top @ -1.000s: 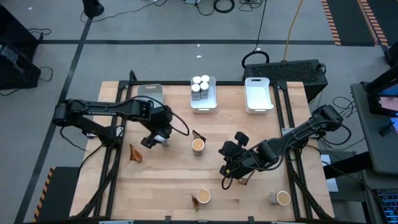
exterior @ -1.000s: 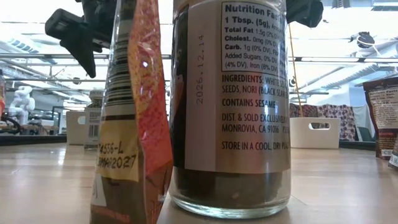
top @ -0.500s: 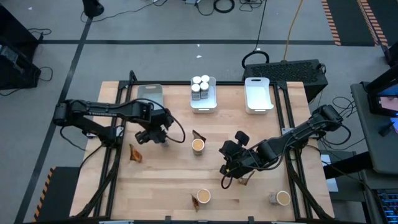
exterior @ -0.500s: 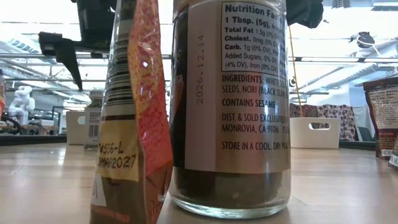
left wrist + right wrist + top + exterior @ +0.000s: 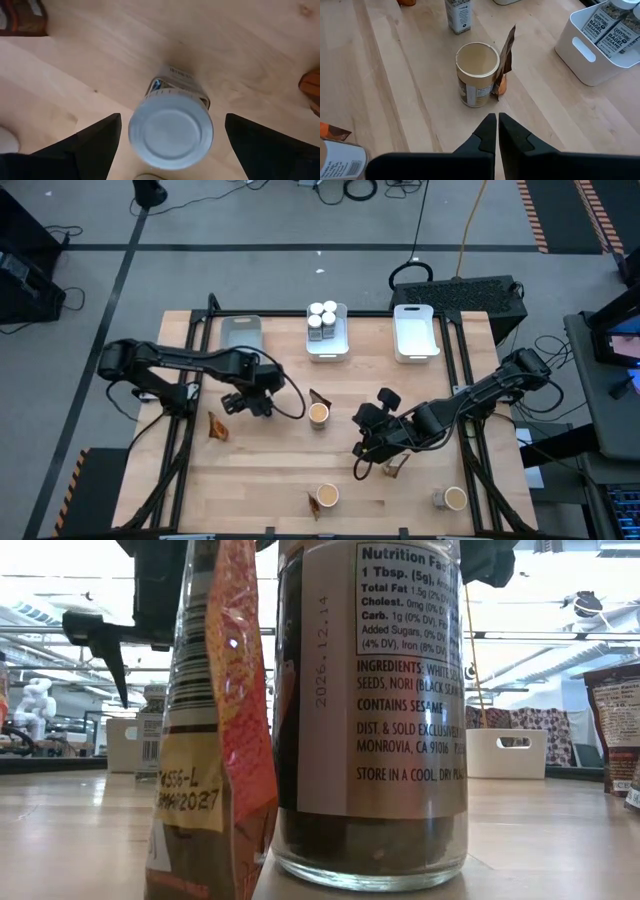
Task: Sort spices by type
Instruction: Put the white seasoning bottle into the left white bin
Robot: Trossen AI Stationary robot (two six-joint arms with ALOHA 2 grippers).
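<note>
1. Your left gripper (image 5: 243,402) hangs over the left-centre of the table (image 5: 280,480). Its fingers (image 5: 85,145) are spread wide, one to each side of a white-capped jar (image 5: 171,129) standing upright on the wood; neither finger touches it in the left wrist view.
2. Your right gripper (image 5: 497,131) sits right of centre, fingers pressed together and holding nothing.
3. Ahead of the right gripper, well apart from it, stands a tan-topped tub (image 5: 477,74) with a brown pouch (image 5: 505,60) leaning against its side. You see the same pair at table centre from above: tub (image 5: 318,414), pouch (image 5: 319,396).
4. Another pouch (image 5: 396,470) lies just beside the right gripper.
5. Four white-capped jars (image 5: 322,318) stand in the middle tray (image 5: 327,352) at the far edge. The grey tray (image 5: 240,332) is to its left, the white tray (image 5: 417,332) to its right.
6. One pouch (image 5: 216,426) lies near the left edge, just beside the left gripper.
7. Near edge: a tub (image 5: 327,495) with a pouch (image 5: 313,505) touching it; at the right corner a tub (image 5: 455,498) alone.
</note>
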